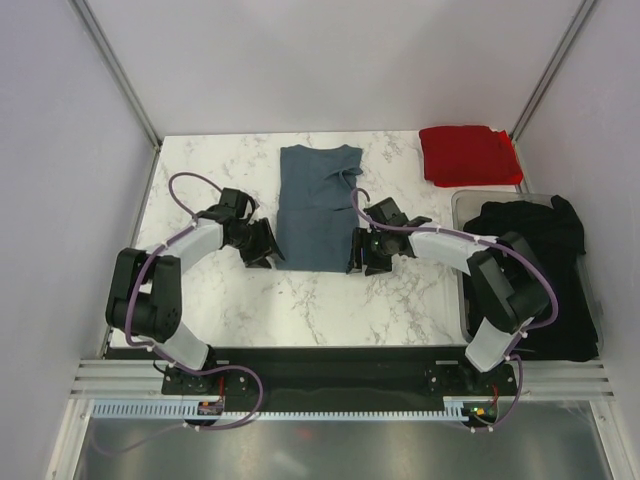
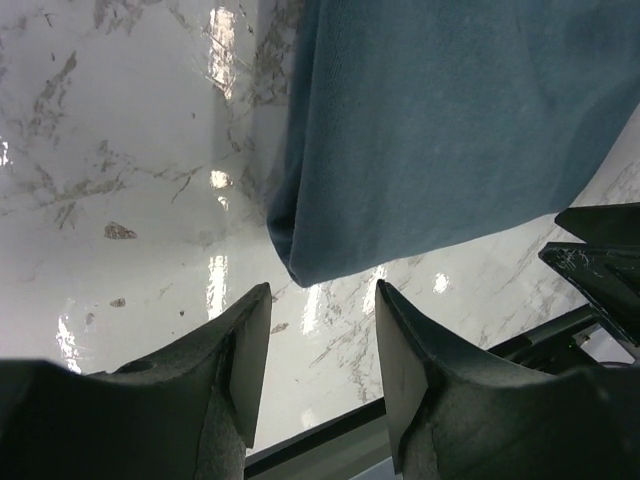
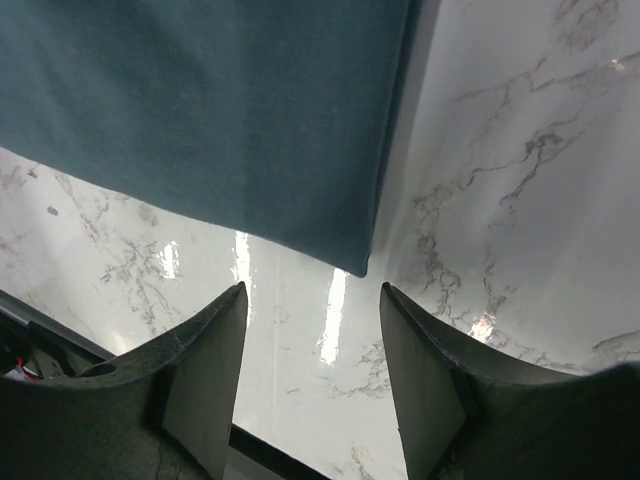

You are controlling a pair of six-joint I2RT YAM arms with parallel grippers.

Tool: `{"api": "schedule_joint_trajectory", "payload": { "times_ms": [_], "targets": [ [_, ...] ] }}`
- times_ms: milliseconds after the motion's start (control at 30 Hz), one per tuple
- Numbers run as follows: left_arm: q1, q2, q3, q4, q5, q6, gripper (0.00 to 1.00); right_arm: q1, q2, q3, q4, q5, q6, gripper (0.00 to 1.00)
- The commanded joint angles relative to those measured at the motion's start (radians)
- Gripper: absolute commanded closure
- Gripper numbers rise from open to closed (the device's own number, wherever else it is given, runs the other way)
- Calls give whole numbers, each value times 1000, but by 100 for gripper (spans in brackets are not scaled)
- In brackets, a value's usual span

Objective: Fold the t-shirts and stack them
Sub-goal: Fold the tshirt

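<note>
A slate blue-grey t-shirt (image 1: pixel 316 205) lies folded into a long strip in the middle of the marble table (image 1: pixel 200 180). My left gripper (image 1: pixel 268 250) is open and empty just beside the shirt's near left corner (image 2: pixel 300 268). My right gripper (image 1: pixel 358 252) is open and empty just beside the near right corner (image 3: pixel 358 262). A folded bright red t-shirt (image 1: pixel 468 154) lies at the back right. Black t-shirts (image 1: pixel 535 260) are heaped in a bin at the right.
A clear plastic bin (image 1: pixel 462 204) holding the black shirts stands at the table's right edge. Grey walls enclose the table on the left, back and right. The black base rail (image 1: pixel 330 365) runs along the near edge.
</note>
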Motion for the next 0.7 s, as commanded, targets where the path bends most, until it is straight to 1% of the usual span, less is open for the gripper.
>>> {"api": "schedule_joint_trajectory", "payload": {
  "times_ms": [0, 233, 333, 367, 467, 600, 667],
  "targets": [
    [-5, 31, -22, 79, 31, -24, 47, -1, 22, -12, 48, 9, -2, 37],
    [-11, 75, -42, 94, 6, -24, 49, -1, 49, -13, 68, 5, -10, 39],
    [-12, 85, -51, 98, -11, -27, 51, -9, 62, -12, 71, 2, -7, 43],
    [-14, 92, -55, 99, -15, -30, 53, -9, 66, -12, 74, 0, -10, 46],
    [-16, 103, -58, 104, -26, -31, 56, -11, 73, -13, 77, -3, -10, 51],
    [-17, 108, -58, 113, -38, -34, 59, -12, 76, -19, 80, -3, -11, 55],
    [-17, 114, -54, 114, -46, -37, 64, -14, 77, -21, 83, -5, -14, 55]
  ]
}}
